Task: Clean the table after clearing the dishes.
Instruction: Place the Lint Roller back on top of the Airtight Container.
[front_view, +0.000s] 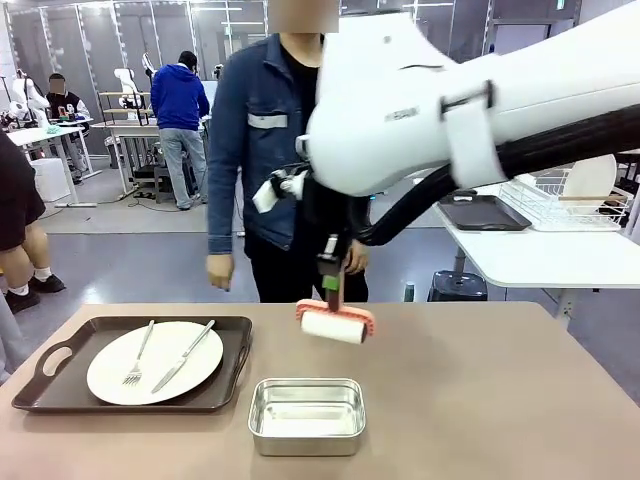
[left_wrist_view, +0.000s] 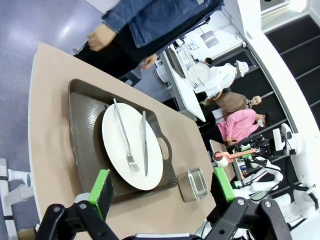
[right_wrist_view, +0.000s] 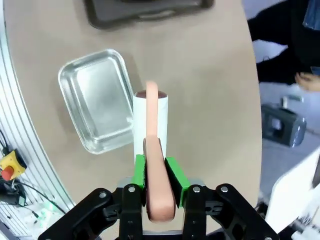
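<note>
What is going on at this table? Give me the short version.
The right gripper is shut on the pink handle of a lint roller and holds it high over the table, just beyond a steel pan. The left gripper is open off to the side of a brown tray with a white plate, fork and knife, not yet cleared. A person stands at the far side, handling nothing.

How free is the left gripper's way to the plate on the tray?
Probably yes, reachable: the left gripper is open and pointed at the plate, with nothing between them. The fork and knife lie across the plate, so a rim grip looks safer.
</note>
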